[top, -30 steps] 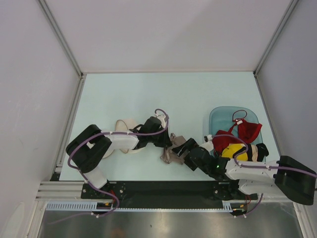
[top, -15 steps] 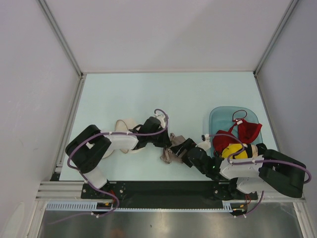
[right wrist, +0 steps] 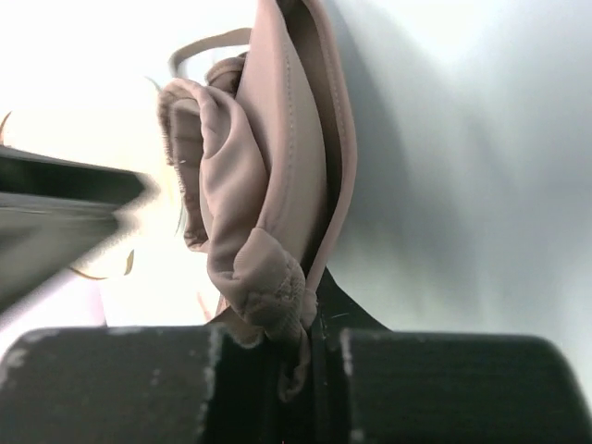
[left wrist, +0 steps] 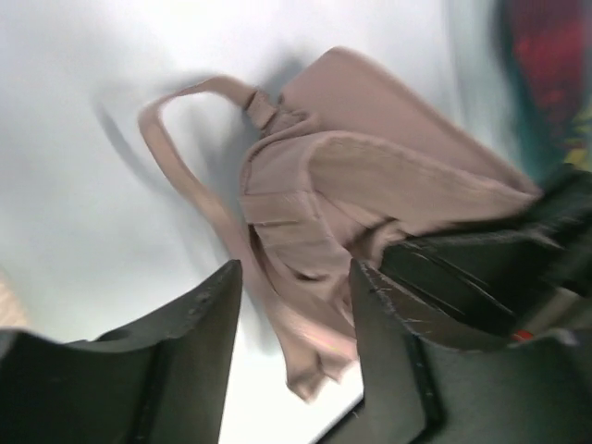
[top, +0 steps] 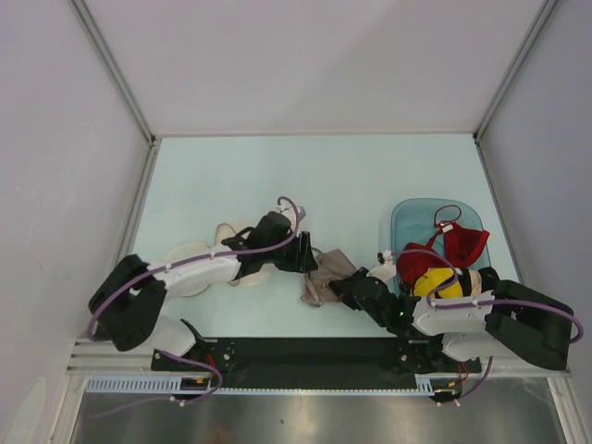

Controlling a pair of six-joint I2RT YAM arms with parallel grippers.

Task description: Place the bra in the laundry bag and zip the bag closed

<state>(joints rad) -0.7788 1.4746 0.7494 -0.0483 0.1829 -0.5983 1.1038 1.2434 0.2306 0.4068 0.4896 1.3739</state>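
teal basket (top: 407,215): 1 | red bra (top: 460,242): 1, in basket | yellow-and-black garment (top: 450,283): 1, in basket | taupe bra (top: 324,276): 1, left of basket | mesh laundry bag (top: 191,280): 1, far left of basket | arms: 2, left arm (top: 199,268), right arm (top: 460,317)

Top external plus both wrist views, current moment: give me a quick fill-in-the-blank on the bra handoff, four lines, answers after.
1. The bra is pinched in the shut ___ gripper.
2. The left gripper stands ___, with bra fabric beyond its fingertips.
3. In the top view, the laundry bag lies to the ___ of the bra.
4. The red bra and yellow-and-black garment share the teal basket, to the bra's ___.

Answers: right; open; left; right
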